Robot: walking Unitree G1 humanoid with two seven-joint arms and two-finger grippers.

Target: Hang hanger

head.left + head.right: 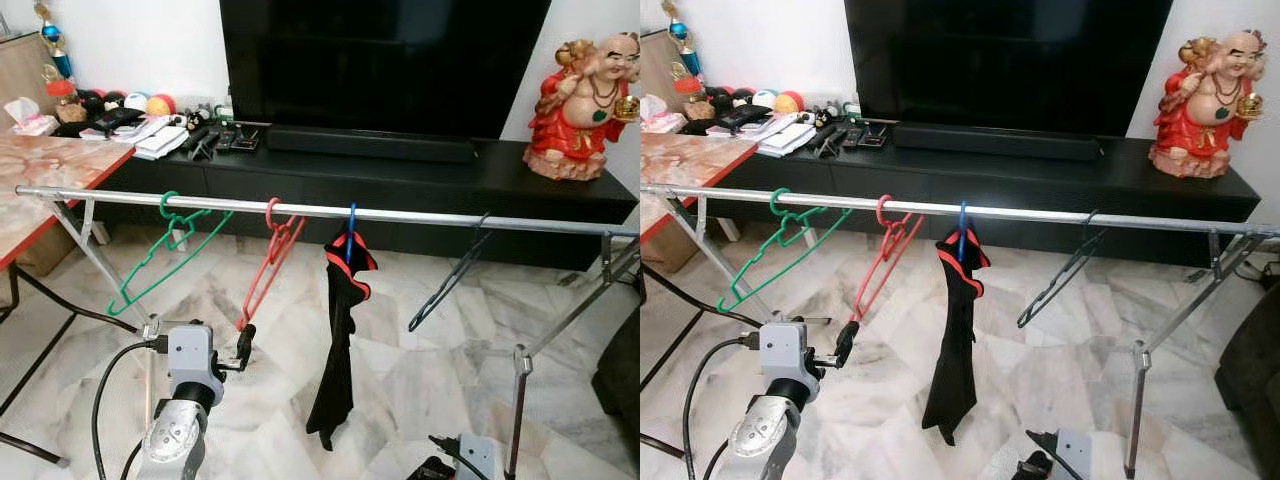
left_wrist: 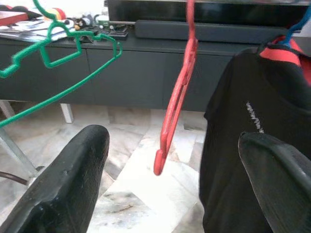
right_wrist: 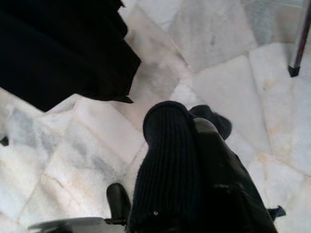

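A silver rail [image 1: 430, 213] of a drying rack runs across in front of me. A red hanger [image 1: 268, 262] hangs from it by its hook, tilted, with its low end near my left gripper [image 1: 243, 343]. In the left wrist view the gripper is open, and the red hanger [image 2: 175, 102] dangles between the two black fingers [image 2: 73, 179] without touching them. A green hanger [image 1: 165, 255] hangs to the left. On the right are a black garment [image 1: 340, 330] on a blue hanger [image 1: 351, 222] and a dark hanger [image 1: 450, 280]. My right gripper [image 3: 187, 114] hangs low over the floor, shut.
A black TV cabinet [image 1: 400, 180] with a large TV [image 1: 380, 60] stands behind the rack, and a red statue [image 1: 580, 110] sits on its right end. A marble-topped table [image 1: 50, 165] is at the left. The rack's legs [image 1: 520, 400] stand on the marble floor.
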